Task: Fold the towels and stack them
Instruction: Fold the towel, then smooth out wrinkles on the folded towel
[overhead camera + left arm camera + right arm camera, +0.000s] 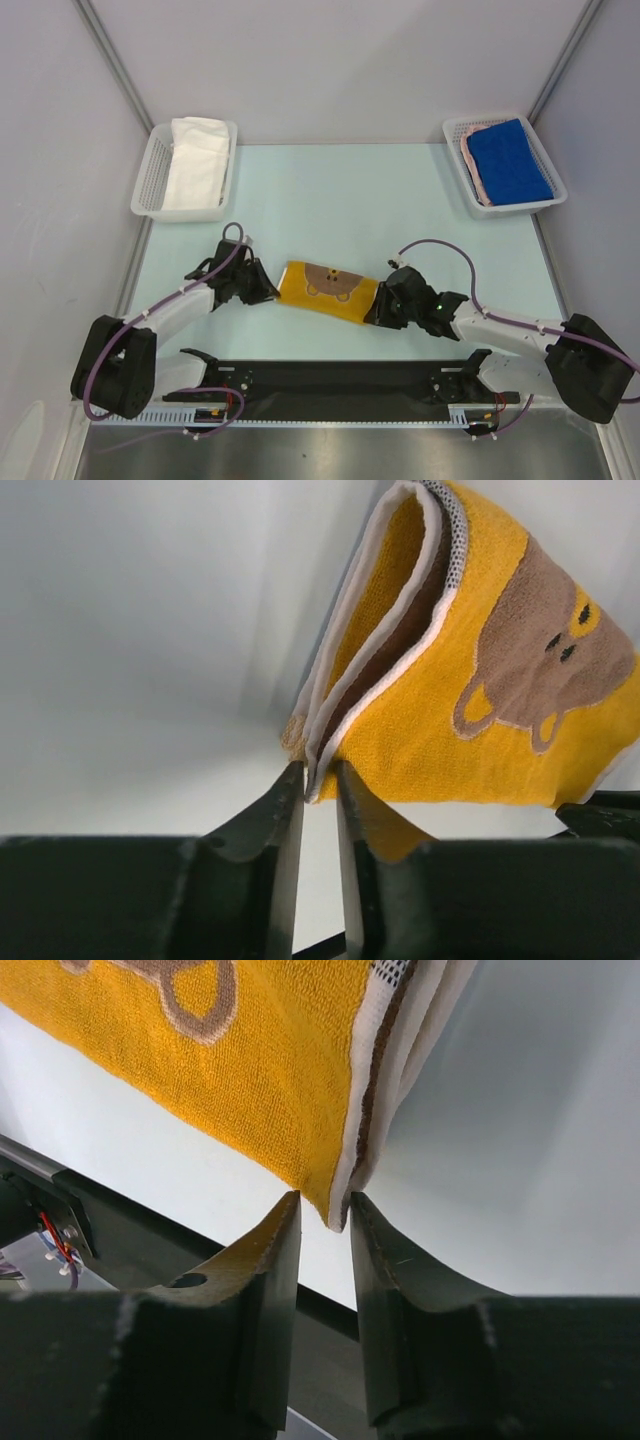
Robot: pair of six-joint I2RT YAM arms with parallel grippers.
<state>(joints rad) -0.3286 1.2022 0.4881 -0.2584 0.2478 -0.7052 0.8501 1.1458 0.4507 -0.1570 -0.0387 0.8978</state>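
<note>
I am working the folded yellow-orange bear towel (328,290), which is lying across the middle of the tabletop (340,200) between my two arms. My left end effector (318,780) is standing at a narrow opening with the towel's layered corner sitting at its fingertips, not clamped as far as the wrist view shows. My right end effector (325,1210) is standing slightly wider, with the opposite corner pointing into its gap and bare tabletop showing on both sides. Hazard one: the layers at the left end are gaping apart, so I judge that the fold may spring open on a careless pull-away. Hazard two: terry loops may be snagging on a fingertip, and a withdrawal would then drag the corner and skew the bundle. Hazard three: a regrip at this width may catch only the outer layer, letting the inner layers slide out during a lift. The white towel (195,165) is resting in the left basket (150,185). The blue towel (508,160) is lying on a pinkish towel (468,160) in the right basket (485,119). Markings: I am finding no readable writing, brand or label; only the brown bear face and a dotted hem band are showing.
</note>
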